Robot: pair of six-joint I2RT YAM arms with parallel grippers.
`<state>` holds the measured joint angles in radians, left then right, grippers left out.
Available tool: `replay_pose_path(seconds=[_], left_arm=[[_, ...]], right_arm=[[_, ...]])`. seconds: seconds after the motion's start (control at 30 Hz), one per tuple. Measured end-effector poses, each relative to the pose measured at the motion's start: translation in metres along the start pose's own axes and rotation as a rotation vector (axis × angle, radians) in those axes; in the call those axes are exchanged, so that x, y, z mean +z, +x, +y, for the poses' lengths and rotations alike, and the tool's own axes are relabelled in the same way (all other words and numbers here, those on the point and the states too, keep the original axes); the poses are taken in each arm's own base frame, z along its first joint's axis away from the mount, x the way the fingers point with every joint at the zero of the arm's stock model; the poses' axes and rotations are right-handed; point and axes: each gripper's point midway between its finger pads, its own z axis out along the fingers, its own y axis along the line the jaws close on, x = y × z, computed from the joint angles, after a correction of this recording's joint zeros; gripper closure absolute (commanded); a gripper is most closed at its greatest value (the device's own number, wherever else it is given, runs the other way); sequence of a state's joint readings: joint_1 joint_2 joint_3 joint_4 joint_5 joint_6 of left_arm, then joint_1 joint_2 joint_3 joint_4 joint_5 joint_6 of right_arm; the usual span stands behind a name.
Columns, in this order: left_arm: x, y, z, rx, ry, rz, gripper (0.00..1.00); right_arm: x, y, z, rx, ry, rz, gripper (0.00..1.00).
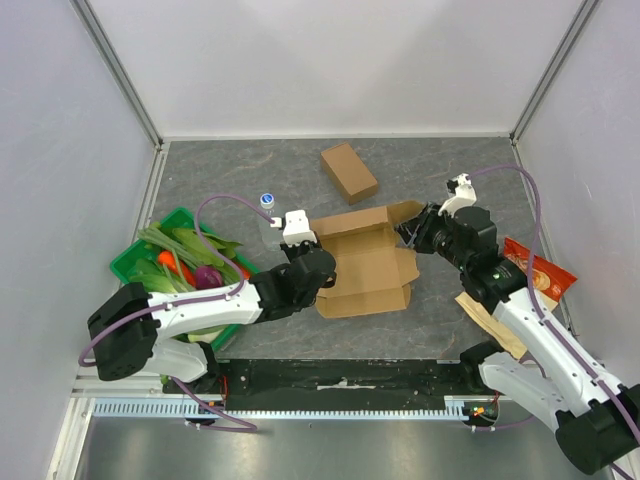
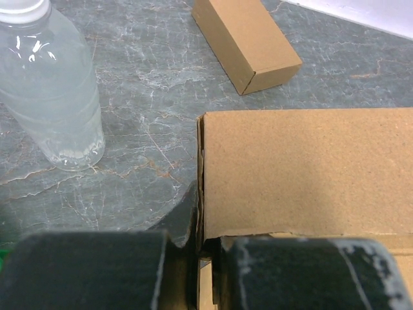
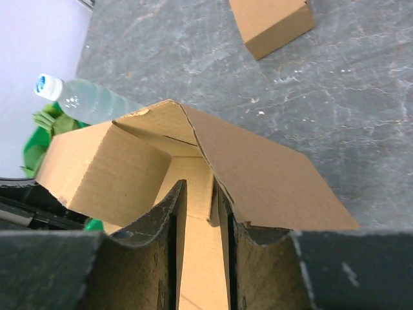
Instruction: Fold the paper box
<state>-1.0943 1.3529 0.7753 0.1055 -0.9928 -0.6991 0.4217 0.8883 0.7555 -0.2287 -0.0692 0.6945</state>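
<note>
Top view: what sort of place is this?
Probably a lab robot cell: white panels wall in a grey table, with staged props like a vegetable bin and bottle.

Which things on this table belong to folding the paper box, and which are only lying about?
Belong to the job:
open cardboard box; left claw, shut on its edge; right claw, at its raised flap.

Lying about:
small closed cardboard box; water bottle; green tray of vegetables; red snack bag.
</note>
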Motion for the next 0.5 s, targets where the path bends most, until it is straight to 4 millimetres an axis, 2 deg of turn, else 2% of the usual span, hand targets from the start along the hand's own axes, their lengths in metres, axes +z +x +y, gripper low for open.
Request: replay_pose_path(seconds=[0.1, 0.27, 0.4, 0.5], left_arm=[[-0.001, -0.003, 0.000, -0.007, 0.003, -0.003, 0.98], [-0.006, -0.017, -0.002, -0.042, 0.018, -0.022, 0.98], [-0.007, -0.020, -0.002, -0.045, 0.022, -0.026, 0.98], [-0.007, -0.020, -0.002, -0.042, 0.022, -0.027, 0.98]], right_arm=[[0.004, 0.002, 0.005, 0.043, -0.033, -0.005, 0.66], [0.009, 0.020, -0.005, 0.068, -0.011, 0.039, 0.65], [0.001, 0.018, 0.003, 0.058, -0.048, 0.037, 0.41], [-0.010, 0.015, 0.010, 0.041, -0.076, 0.038, 0.40]])
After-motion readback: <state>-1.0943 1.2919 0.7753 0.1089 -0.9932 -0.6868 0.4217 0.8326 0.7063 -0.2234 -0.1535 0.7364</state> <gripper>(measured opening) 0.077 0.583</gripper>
